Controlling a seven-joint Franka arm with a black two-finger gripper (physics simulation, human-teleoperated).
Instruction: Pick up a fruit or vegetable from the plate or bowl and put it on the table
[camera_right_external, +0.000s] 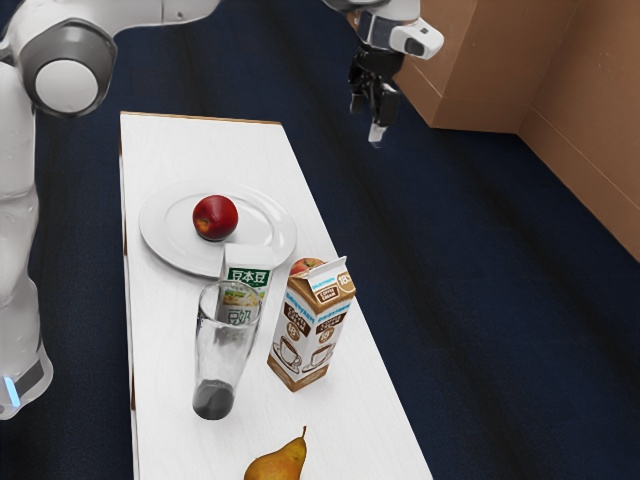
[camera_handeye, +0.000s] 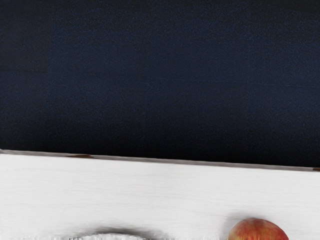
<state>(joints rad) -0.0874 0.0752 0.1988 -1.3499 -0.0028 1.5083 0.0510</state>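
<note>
Spread and empty, the gripper (camera_right_external: 367, 120) hangs at two o'clock from the plate (camera_right_external: 160, 240), whose red apple (camera_right_external: 215, 217) apparently awaits both pickup and placement.

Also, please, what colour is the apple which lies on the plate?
The apple is deep red; it shows best in the exterior view.
</note>
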